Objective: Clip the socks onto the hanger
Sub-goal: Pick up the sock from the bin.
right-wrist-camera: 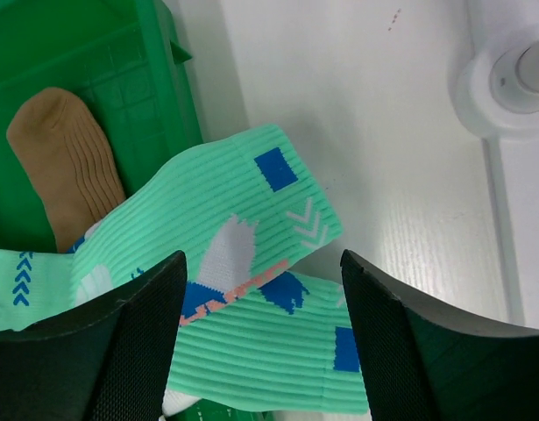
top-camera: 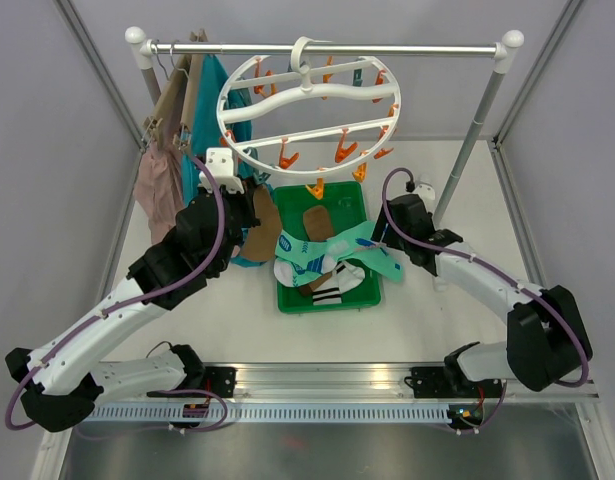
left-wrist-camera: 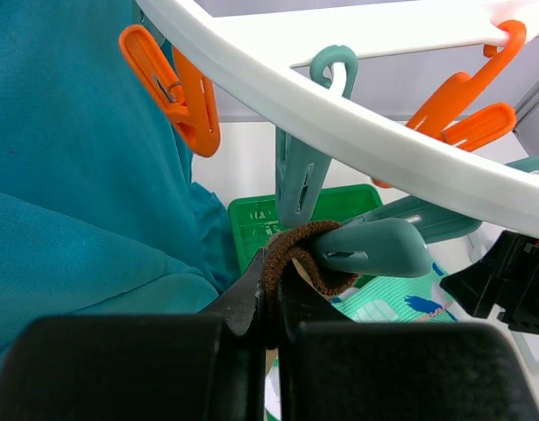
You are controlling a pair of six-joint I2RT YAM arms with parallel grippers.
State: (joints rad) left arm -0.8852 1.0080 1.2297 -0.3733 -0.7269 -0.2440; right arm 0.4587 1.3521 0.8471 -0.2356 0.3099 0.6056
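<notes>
White desk lies before our arms, and on it the green plastic tray keeps most socks. Our right pincer is released, wide above the mint-green patterned sock draped over the tray's edge. Higher and farther, our left pincer is clenched on the cuff of the plain brown sock, touching a teal plastic peg under the round white plastic ring hanger. We judge the cuff should go deep between the peg's lips before we let go.
</notes>
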